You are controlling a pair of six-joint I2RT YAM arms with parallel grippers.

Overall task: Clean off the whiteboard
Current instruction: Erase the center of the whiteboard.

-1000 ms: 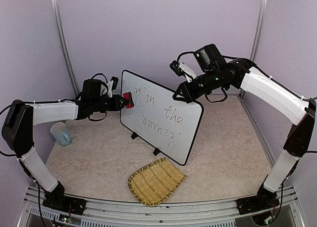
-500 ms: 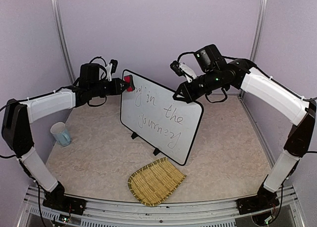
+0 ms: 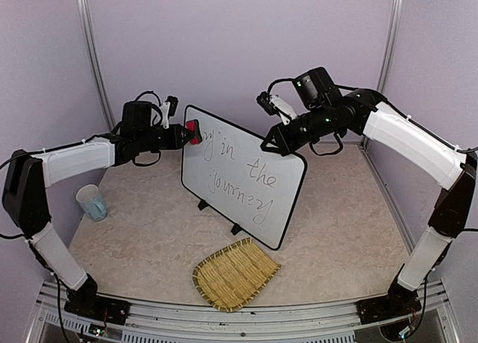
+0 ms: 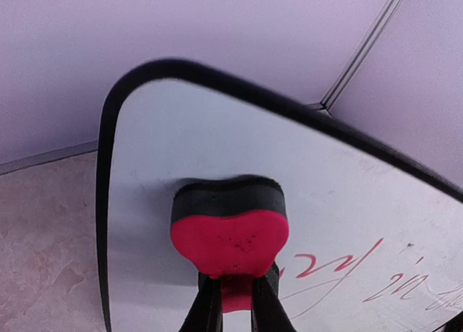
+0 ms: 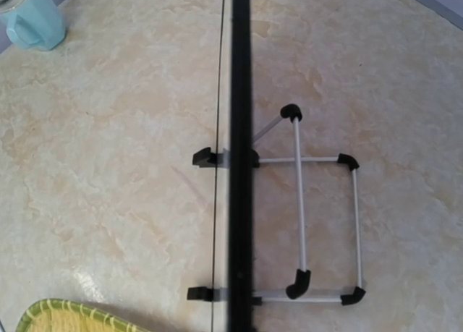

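At the far left a pale blue cup (image 3: 92, 202) stands on the table (image 3: 343, 231), well apart from everything else. My left gripper (image 3: 184, 134) is clamped on the red back of an eraser (image 3: 193, 131). In the left wrist view its black pad (image 4: 228, 199) lies against the white face of the whiteboard (image 4: 181, 129), just inside the rounded upper left corner and beside the first strokes of handwriting. The whiteboard (image 3: 243, 175) stands in the middle of the table between my two arms, upright on its two small black feet and leaning slightly back. Its long axis runs from far left to near right in the top view, and its written face is turned towards my bases. The eraser therefore meets it at its far left end. A woven straw mat (image 3: 234, 273) lies flat on the table in front of the board's near right corner, close to it but apart. My right gripper (image 3: 270, 143) is closed on the board's top rim, towards its right end. The right wrist view looks straight down that black rim (image 5: 239, 166), seen edge-on, to the wire stand (image 5: 302, 223) behind the board.
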